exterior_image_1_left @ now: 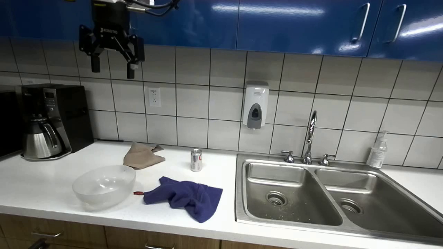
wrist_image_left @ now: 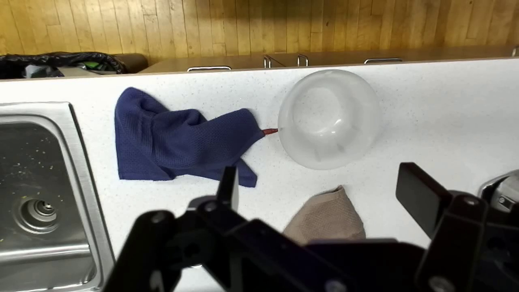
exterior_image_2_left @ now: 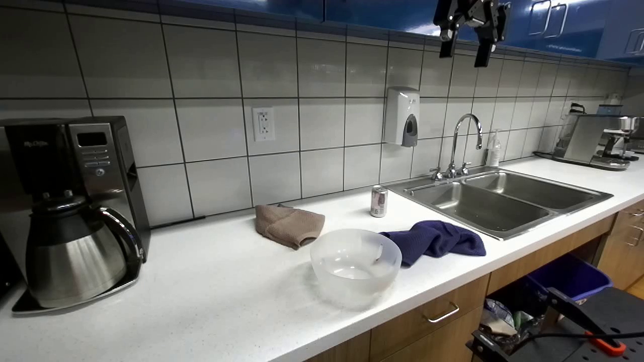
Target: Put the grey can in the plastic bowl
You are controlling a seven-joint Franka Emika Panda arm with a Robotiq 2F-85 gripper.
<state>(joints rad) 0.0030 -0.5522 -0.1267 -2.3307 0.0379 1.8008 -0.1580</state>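
Note:
The grey can (exterior_image_1_left: 196, 160) is a small silvery drink can standing upright on the white counter near the tiled wall, left of the sink. It also shows in an exterior view (exterior_image_2_left: 379, 201). In the wrist view the gripper's finger parts seem to hide it. The plastic bowl (exterior_image_1_left: 104, 186) is clear, round and looks empty, near the counter's front edge; it also shows in an exterior view (exterior_image_2_left: 356, 266) and the wrist view (wrist_image_left: 328, 119). My gripper (exterior_image_1_left: 112, 71) is open and empty, high above the counter, also seen in an exterior view (exterior_image_2_left: 464, 58) and the wrist view (wrist_image_left: 320, 178).
A blue cloth (exterior_image_1_left: 187, 195) lies between bowl and sink (exterior_image_1_left: 277, 221), with a small red thing (exterior_image_1_left: 138, 193) at its end. A brown cloth (exterior_image_1_left: 142, 155) lies behind the bowl. A coffee maker with steel carafe (exterior_image_2_left: 75, 261) stands left. Blue cabinets (exterior_image_1_left: 301, 24) hang above.

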